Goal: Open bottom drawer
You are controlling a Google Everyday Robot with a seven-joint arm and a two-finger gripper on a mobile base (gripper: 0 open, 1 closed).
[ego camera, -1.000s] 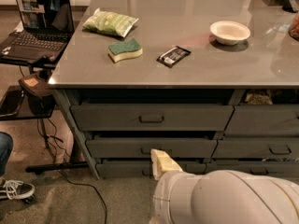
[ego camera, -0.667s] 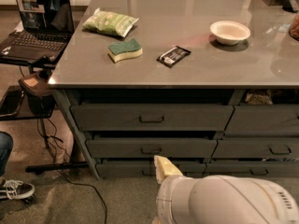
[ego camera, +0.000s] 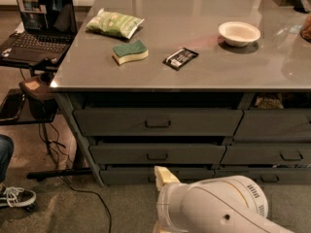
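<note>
The bottom drawer (ego camera: 124, 175) is the low dark grey front at the foot of the left stack, under two taller grey drawers (ego camera: 158, 123). It looks closed. My gripper (ego camera: 164, 175), cream-coloured at its tip, is right in front of the centre of this drawer's front and covers the spot where its handle sits. The white arm housing (ego camera: 209, 208) fills the lower middle of the view and hides the floor below the drawer.
On the grey counter (ego camera: 194, 72) lie a green chip bag (ego camera: 115, 23), a sponge (ego camera: 129, 52), a dark snack packet (ego camera: 181, 58) and a white bowl (ego camera: 239, 33). A neighbouring drawer stack (ego camera: 277, 154) is to the right. A laptop (ego camera: 39, 23) on a stand, cables and a person's shoe (ego camera: 17, 198) are at the left.
The gripper tip has dropped slightly lower against the bottom drawer front, and the white arm housing has shifted a little.
</note>
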